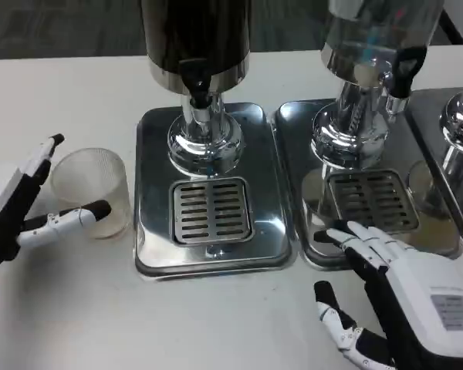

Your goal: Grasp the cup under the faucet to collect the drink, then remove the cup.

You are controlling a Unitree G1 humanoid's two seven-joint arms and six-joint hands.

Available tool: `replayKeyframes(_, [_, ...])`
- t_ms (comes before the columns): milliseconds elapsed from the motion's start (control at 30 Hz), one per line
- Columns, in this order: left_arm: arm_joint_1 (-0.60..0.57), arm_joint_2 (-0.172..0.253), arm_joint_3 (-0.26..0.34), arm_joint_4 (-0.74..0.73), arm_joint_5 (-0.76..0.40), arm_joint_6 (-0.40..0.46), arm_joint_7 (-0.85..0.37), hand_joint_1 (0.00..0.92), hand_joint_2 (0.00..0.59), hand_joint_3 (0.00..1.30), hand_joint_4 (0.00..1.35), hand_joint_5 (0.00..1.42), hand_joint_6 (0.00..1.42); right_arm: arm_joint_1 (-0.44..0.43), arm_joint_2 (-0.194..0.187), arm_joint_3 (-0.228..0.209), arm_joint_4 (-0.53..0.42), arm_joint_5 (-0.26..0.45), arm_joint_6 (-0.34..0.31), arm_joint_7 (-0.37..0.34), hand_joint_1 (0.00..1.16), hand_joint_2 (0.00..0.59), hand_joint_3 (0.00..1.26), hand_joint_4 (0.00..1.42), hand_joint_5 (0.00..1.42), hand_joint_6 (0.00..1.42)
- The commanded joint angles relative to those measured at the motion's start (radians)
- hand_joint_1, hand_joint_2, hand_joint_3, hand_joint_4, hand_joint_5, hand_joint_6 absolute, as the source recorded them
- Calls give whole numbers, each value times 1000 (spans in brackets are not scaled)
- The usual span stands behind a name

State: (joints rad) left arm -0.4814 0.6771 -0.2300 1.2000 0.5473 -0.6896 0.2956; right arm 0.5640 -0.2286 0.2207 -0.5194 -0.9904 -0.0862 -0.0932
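The cup (pixel 92 190), clear and ribbed, stands upright on the white table (pixel 77 308), left of the dispenser tray (pixel 266 193) and not under the faucet (pixel 198 86). The left hand (pixel 19 212) is spread around it: one finger reaches up past the cup's left side, another lies across its front near the base. Whether they touch the cup I cannot tell; the hand has no firm hold. The right hand (pixel 401 297) rests with fingers apart and holding nothing, its fingertips (pixel 341 231) at the front edge of the second tray (pixel 293 131), well apart from the cup.
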Motion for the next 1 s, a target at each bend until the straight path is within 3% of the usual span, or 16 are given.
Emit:
replayKeyframes(33, [-11, -2, -1, 16, -6, 16, 30, 0, 0, 0, 0, 54, 156, 0, -1, -5, 0, 19, 5, -7, 391, 470, 259, 142, 144, 181])
replayKeyframes(467, [-30, -71, -2, 49, -13, 20, 80, 0, 0, 0, 0, 167, 252, 9, -7, -8, -12, 33, 9, 2, 394, 470, 259, 150, 149, 194])
replayKeyframes(1000, [-68, -122, 5, 79, -52, 63, 10, 21, 1, 0, 0, 248, 296, 23, -13, -15, -30, 67, 11, 21, 396, 470, 259, 151, 156, 239])
